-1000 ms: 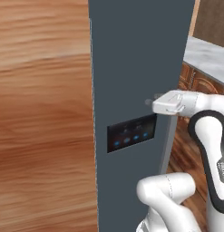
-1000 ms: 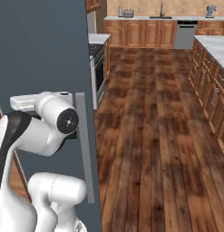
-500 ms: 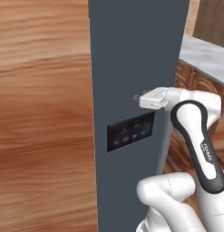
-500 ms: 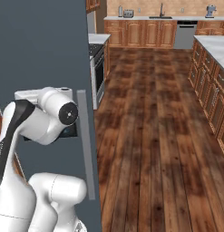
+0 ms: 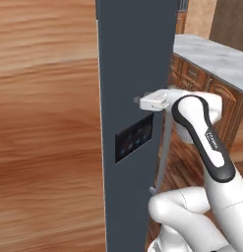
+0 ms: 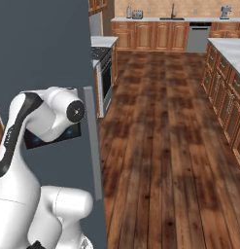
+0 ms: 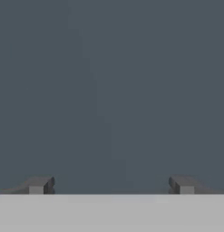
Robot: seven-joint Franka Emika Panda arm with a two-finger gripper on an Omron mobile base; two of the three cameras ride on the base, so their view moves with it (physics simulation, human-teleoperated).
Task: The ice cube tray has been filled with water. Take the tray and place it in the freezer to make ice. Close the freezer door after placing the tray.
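In the hand view the gripper (image 7: 111, 186) stands wide open, its two dark fingertips (image 7: 38, 185) rising at the lower left and lower right of the frame with nothing between them; ahead of them is a flat dark blue-grey surface, the freezer door (image 7: 111, 90), close up.

In the left base view the white hand (image 5: 155, 100) sits right of centre, pointing left, with its tip at the right edge of the freezer door (image 5: 135, 74); whether it touches the panel cannot be told; the door runs as a tall dark band down the middle of the frame; a small dark control panel (image 5: 134, 143) with faint blue dots sits below the hand; a grey vertical bar handle (image 5: 164, 150) runs down just right of the door's edge; a plain brown wood-grain panel covers the left half; a grey marble counter (image 5: 211, 56) lies at the upper right.

In the right base view the freezer door (image 6: 43, 44) occupies the upper left, the bar handle (image 6: 93, 141) running down its right edge; a wooden floor (image 6: 165, 146) stretches right.
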